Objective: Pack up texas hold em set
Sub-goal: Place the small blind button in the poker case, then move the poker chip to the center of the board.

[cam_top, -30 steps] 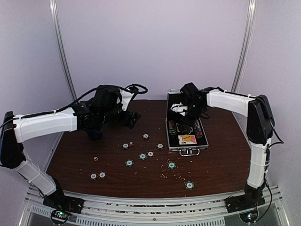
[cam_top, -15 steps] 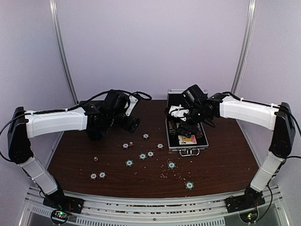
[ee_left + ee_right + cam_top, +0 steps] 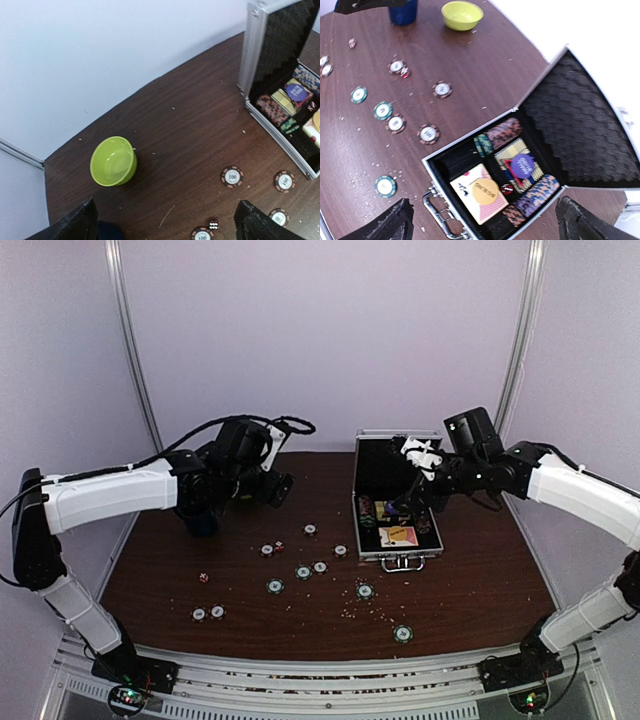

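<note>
Silver briefcase (image 3: 375, 465) stood lid-up slightly right of the table's (image 3: 480, 580) centre, holding chip rows, a card deck (image 3: 482, 192) and seemingly dealer buttons (image 3: 522, 165) — loose poker chips (image 3: 275, 586) lay leftward — left gripper (image 3: 283, 490) and right gripper (image 3: 400, 505) both spread wide, gripping nothing.

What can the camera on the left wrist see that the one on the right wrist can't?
Only the left wrist view shows the grey metal rail running along the white wall. Only the right wrist view shows the case's silver handle and a round green-edged poker chip near it. Both show the lime-green plastic bowl, the open silver aluminium case with black lining, the purple round button inside it, brown-and-white poker chips and the dark wooden table.
</note>
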### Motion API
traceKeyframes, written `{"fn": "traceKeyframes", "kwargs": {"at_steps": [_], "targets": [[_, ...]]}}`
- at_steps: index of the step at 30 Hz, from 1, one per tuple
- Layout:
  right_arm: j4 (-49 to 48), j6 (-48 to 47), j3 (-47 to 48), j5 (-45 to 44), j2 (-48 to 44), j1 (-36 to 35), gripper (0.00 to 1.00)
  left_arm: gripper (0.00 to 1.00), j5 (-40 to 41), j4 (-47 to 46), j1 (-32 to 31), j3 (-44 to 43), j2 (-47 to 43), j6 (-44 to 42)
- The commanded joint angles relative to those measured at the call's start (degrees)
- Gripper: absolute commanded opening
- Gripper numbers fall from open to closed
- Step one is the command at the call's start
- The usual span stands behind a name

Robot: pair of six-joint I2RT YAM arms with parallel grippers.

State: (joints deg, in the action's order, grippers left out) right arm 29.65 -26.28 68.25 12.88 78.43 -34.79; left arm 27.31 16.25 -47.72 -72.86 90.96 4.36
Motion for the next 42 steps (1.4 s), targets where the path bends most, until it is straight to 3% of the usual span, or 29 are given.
{"fn": "traceKeyframes", "kwargs": {"at_steps": [1, 3, 8, 12, 15, 17, 21, 25, 31, 42], "targets": [[-2.3, 2.2, -2.0, 3.2, -2.7, 2.3, 1.00, 0.98, 11.3, 3.1, 0.1, -5.2, 1.0, -0.4], [-3.2, 3.8, -3.1, 1.8, -3.6, 2.6, 1.00, 0.98, 13.2, 4.0, 0.0, -5.8, 2.2, -1.0], [-4.2, 4.7, -5.2, 3.8, -5.3, 5.1, 1.00, 0.98, 7.5, 4.3, 0.0, -5.6, 4.8, -5.8], [-5.8, 5.9, -6.6, -1.0, -5.6, 5.3, 1.00, 0.97, 2.1, 5.7, 0.0, -6.1, 5.6, -4.6], [-9.1, 4.9, -9.3, -10.8, -5.4, 5.1, 1.00, 0.93, -6.1, 8.2, -0.1, -7.3, 6.1, -3.6], [-11.1, -0.6, -12.0, -17.1, -5.1, 3.5, 1.00, 0.87, -11.9, 10.7, -0.2, -9.0, 7.0, -2.7], [-14.7, 3.6, -13.4, -26.3, -3.8, 3.3, 1.00, 0.78, -17.3, 16.2, -1.1, -12.3, 10.1, -1.0], [-18.5, 5.7, -15.8, -19.4, -3.4, 8.2, 1.00, 0.72, -18.6, 19.5, -3.1, -13.3, 12.6, -0.8], [-16.5, 8.2, -16.0, -9.2, -1.9, 14.0, 1.00, 0.71, -19.9, 22.1, -7.0, -15.5, 16.5, -2.1], [-17.4, 8.6, -16.2, -9.4, -1.1, 14.3, 0.98, 0.68, -28.1, 17.7, -15.2, -23.9, 28.1, -6.0]]}}
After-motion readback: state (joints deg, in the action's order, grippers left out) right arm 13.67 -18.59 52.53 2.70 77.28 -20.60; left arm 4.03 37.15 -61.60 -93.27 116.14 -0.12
